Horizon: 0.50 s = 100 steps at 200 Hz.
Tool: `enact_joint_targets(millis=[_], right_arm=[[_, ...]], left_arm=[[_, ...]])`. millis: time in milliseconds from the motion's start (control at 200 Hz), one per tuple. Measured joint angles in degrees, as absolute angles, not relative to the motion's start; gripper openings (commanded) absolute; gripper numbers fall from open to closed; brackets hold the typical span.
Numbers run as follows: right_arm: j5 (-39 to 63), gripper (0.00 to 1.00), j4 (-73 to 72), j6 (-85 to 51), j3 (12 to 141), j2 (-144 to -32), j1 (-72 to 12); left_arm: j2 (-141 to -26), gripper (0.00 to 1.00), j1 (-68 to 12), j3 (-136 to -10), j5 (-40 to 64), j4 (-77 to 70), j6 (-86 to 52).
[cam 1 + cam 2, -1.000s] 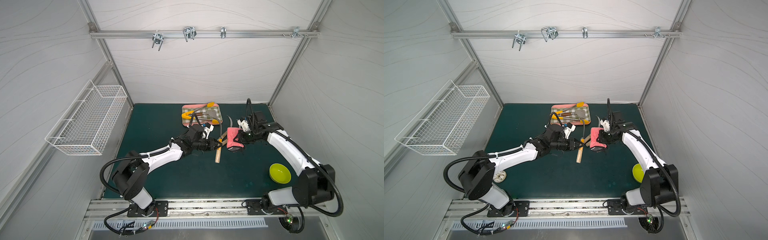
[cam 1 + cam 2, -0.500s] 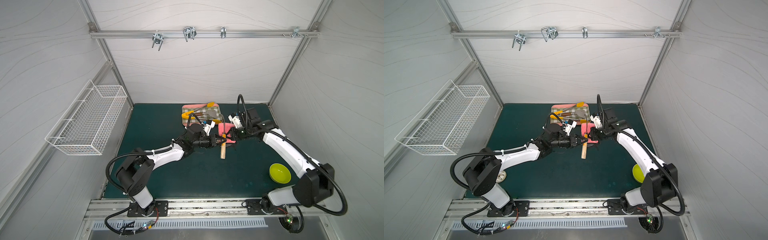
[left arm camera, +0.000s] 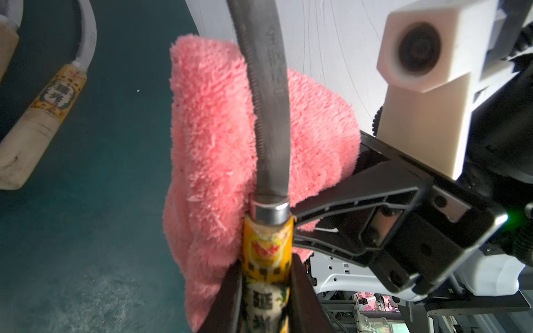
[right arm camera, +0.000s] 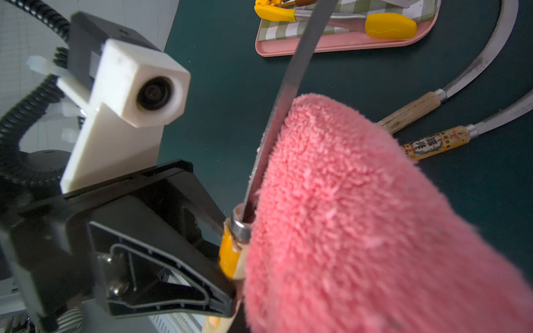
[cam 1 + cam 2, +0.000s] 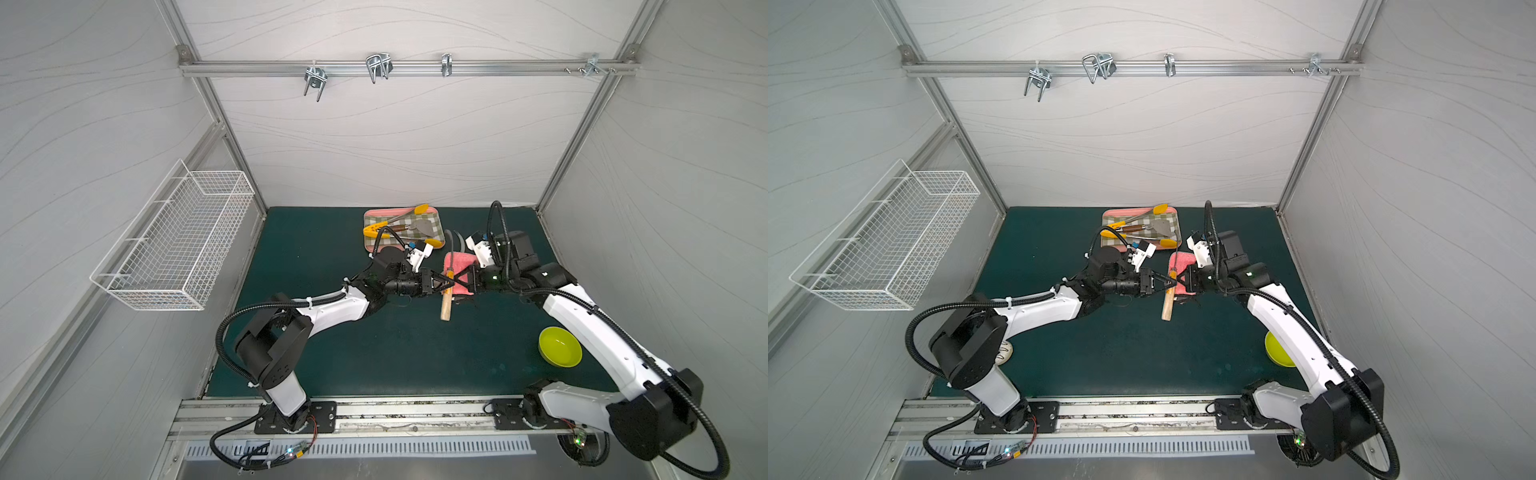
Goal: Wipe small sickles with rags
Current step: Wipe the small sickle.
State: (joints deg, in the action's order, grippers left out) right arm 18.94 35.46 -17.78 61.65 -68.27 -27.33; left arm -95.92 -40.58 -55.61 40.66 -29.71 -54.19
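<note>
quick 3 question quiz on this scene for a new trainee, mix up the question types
1. True or false: the left hand grips a sickle by its handle.
2. The right hand holds: A) rag B) tongs C) bowl
3. How many loose sickles lie on the mat?
Key: 1 true; 2 A; 3 two
</note>
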Motion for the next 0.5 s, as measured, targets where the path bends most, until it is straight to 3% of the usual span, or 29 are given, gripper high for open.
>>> enact_joint_targets(millis=[500], right_arm=[[22.96,0.02,38.39,-19.09,58.92,-65.28,-40.82]], left_arm=[[-100.55,0.0,-37.26,-56.36,36.42,-29.5,-55.33]])
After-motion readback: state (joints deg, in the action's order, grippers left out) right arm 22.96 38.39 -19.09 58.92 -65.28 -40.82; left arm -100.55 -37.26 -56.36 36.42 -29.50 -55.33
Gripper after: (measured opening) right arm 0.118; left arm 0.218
